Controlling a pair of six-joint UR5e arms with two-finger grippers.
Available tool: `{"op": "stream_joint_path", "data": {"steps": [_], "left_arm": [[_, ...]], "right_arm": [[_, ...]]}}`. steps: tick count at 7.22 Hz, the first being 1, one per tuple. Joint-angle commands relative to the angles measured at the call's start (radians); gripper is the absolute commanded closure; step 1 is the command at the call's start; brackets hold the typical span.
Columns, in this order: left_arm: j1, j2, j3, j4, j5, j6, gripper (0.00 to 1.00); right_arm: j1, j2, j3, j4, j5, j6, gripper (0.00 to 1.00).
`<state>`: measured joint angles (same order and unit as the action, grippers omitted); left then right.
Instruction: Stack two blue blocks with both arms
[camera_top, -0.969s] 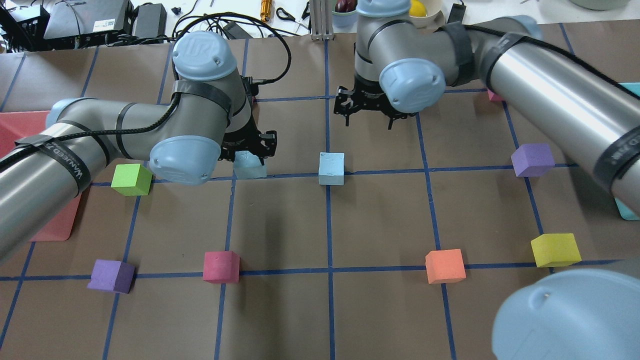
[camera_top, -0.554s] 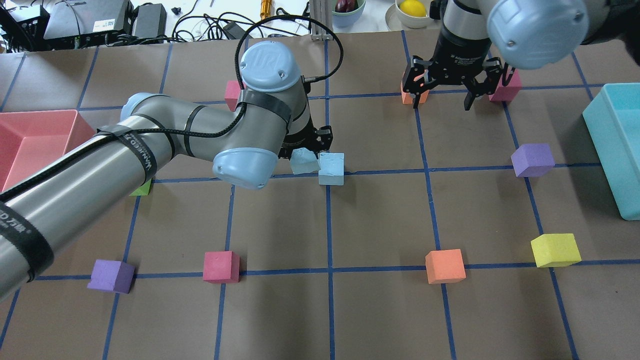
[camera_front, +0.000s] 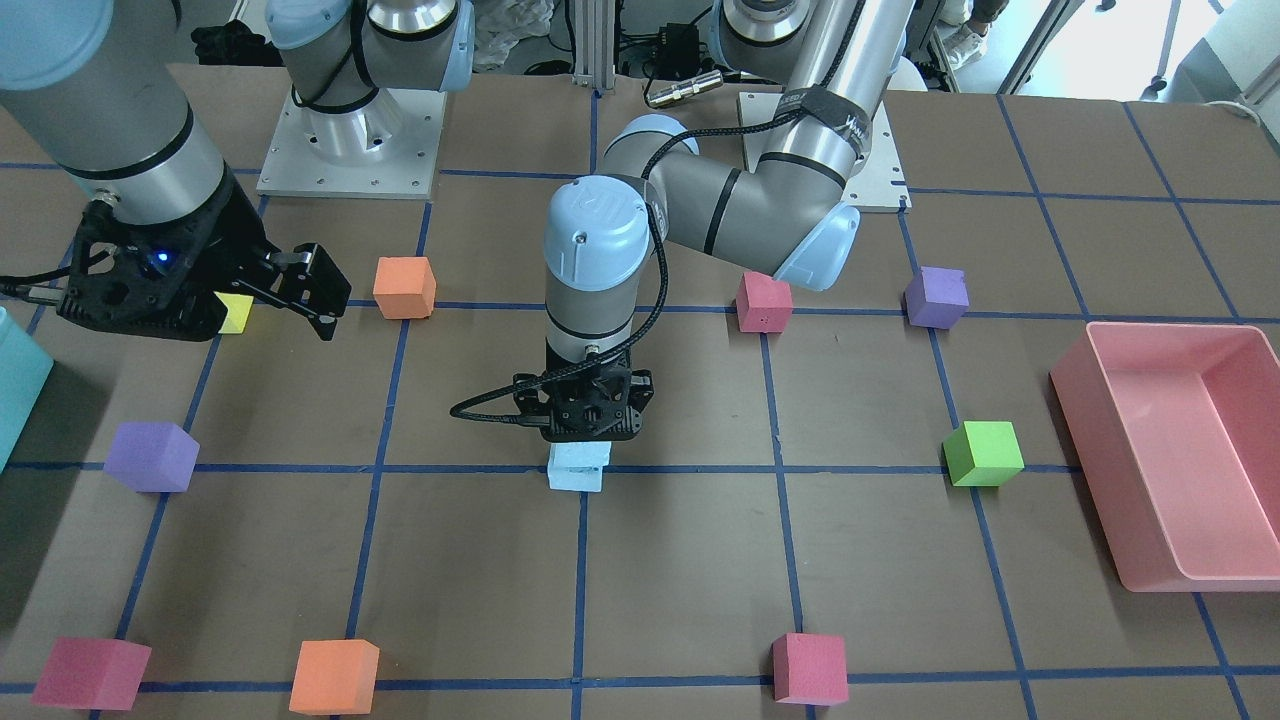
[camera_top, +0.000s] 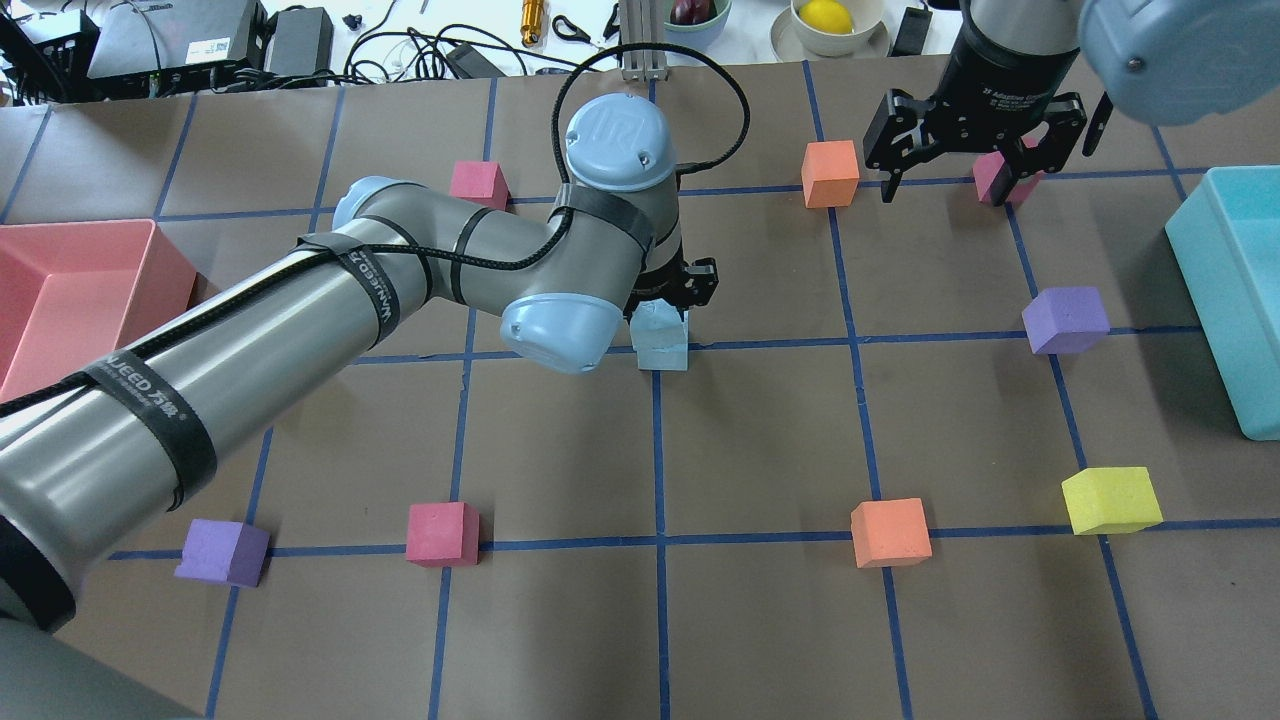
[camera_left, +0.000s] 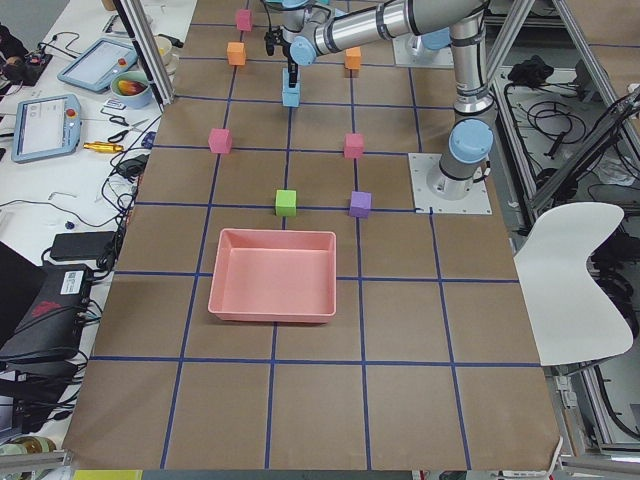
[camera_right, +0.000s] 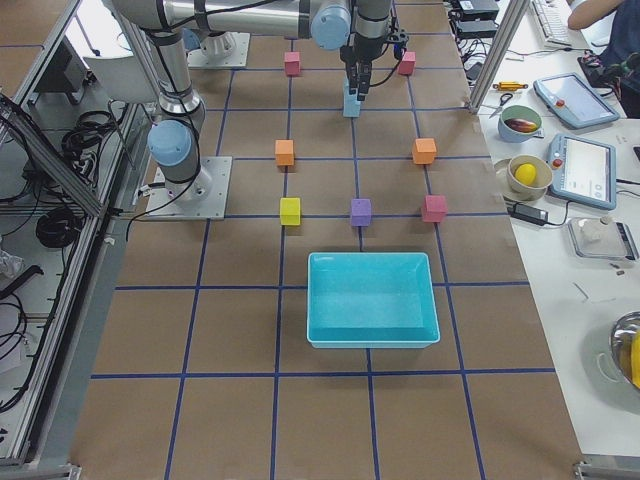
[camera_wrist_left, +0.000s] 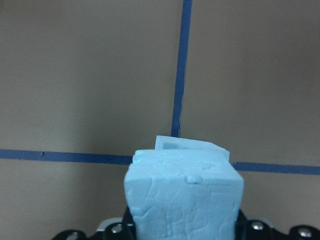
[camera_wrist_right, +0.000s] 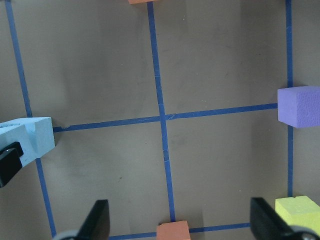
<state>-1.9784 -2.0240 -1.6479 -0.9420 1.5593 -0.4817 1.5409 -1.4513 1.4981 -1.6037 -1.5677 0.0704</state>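
Gripping a pale blue foam cube (camera_wrist_left: 184, 200) with the left jaws, just above the second blue cube (camera_front: 576, 472) on the bench (camera_top: 760, 440); holding the right jaws spread open, well apart.

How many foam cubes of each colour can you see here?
Blue cubes: 2
Pink cubes: 3
Orange cubes: 2
Purple cubes: 2
Yellow cubes: 1
Green cubes: 1
Total: 11
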Motion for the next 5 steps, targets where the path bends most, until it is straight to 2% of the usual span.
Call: {"op": "stream_joint_path", "data": {"steps": [1, 2, 3, 4, 5], "left_arm": [[-0.016, -0.013, 0.000, 0.003, 0.001, -0.003, 1.00], [-0.016, -0.018, 0.003, 0.003, 0.039, 0.003, 0.86], [-0.017, -0.027, 0.002, 0.003, 0.071, 0.005, 0.08], [-0.017, -0.035, 0.003, 0.005, 0.073, 0.005, 0.00], [-0.017, -0.033, 0.008, 0.008, 0.071, 0.006, 0.00]], "right_arm": [[0.001, -0.033, 0.002, 0.019, 0.002, -0.001, 0.00], [-0.001, -0.043, 0.002, 0.043, -0.002, -0.001, 0.00], [0.002, -0.049, 0.004, 0.044, -0.002, -0.003, 0.00], [0.005, -0.061, 0.019, 0.044, -0.002, -0.003, 0.00], [0.004, -0.083, 0.046, 0.042, -0.003, -0.001, 0.00]]}}
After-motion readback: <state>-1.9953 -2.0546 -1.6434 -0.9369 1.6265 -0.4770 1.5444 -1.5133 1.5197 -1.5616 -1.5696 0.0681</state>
